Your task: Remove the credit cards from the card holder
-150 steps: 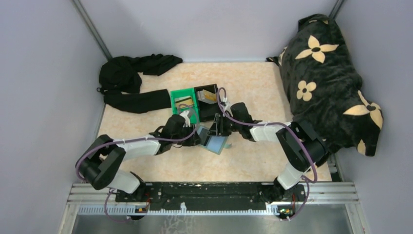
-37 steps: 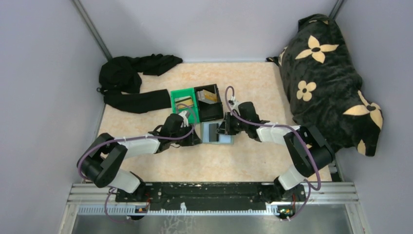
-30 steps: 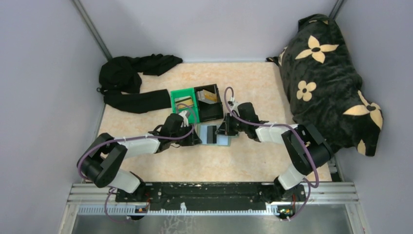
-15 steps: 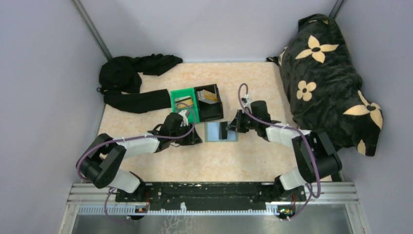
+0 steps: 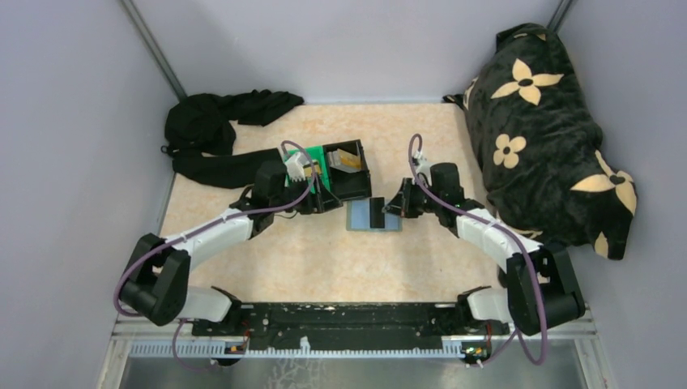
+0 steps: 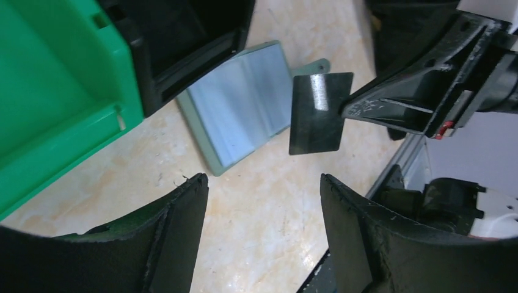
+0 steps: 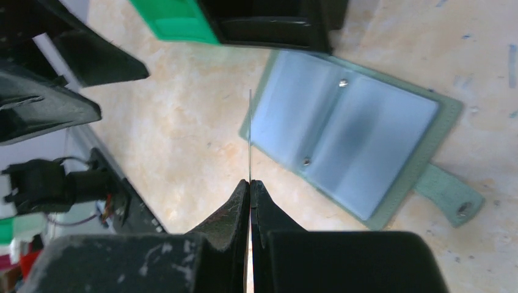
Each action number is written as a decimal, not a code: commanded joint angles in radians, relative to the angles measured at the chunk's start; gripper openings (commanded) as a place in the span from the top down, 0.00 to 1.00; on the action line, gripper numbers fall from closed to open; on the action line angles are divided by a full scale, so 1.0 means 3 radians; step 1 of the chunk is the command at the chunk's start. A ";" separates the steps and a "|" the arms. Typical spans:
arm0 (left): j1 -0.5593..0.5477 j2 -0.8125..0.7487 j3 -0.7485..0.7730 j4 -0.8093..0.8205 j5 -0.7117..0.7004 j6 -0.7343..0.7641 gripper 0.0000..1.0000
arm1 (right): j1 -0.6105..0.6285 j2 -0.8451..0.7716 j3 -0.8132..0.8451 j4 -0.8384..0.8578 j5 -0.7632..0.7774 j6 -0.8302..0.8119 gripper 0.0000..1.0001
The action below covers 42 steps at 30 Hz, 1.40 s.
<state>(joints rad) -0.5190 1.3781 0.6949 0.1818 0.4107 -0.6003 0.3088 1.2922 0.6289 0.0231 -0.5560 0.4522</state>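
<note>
Dark and glossy, a credit card (image 6: 321, 113) hangs pinched by one edge in the right hand (image 7: 250, 182), whose jaws are closed thin on it. It looks clear of the card holder (image 6: 241, 101), which lies open and flat on the desk (image 5: 324, 259) just beside the black bin (image 5: 352, 190). The left hand (image 6: 262, 180) hovers wide and empty near the green bin (image 6: 55, 91). The grip is shallow, so the carry likely wants a slow, level swing. A release low over the drop spot should stop the stiff card skating off.
</note>
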 commanded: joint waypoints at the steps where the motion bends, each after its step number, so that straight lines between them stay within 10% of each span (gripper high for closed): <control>1: 0.0007 -0.0062 0.0128 0.0216 0.0458 0.0078 0.27 | -0.0032 -0.0185 0.0254 -0.0056 -0.0617 -0.0113 1.00; 12: 0.0012 0.0296 -0.0173 0.1843 0.1823 -0.0507 0.31 | 0.0188 -0.0170 0.0080 0.0637 -0.1714 0.0360 1.00; 22: -0.0167 0.0426 -0.0106 0.2012 0.2131 -0.0583 0.34 | 0.0430 -0.0135 0.0128 0.0598 -0.1803 0.0315 1.00; 33: -0.0193 0.0324 -0.0073 0.1636 0.1973 -0.0389 1.00 | 0.0433 -0.0125 0.0136 0.0542 -0.1743 0.0273 1.00; 37: -0.0188 0.0267 -0.0079 0.1596 0.1862 -0.0369 1.00 | 0.0433 -0.0129 0.0142 0.0511 -0.1625 0.0263 1.00; 42: -0.0108 0.0033 -0.0074 0.1416 0.1527 -0.0361 1.00 | 0.0388 -0.0234 0.0144 0.0354 -0.1090 0.0242 0.77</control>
<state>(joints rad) -0.5709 1.4620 0.6540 0.6464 0.9569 -0.7357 0.4313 1.2732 0.6598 0.1314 -1.0061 0.5415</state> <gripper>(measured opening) 0.008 0.174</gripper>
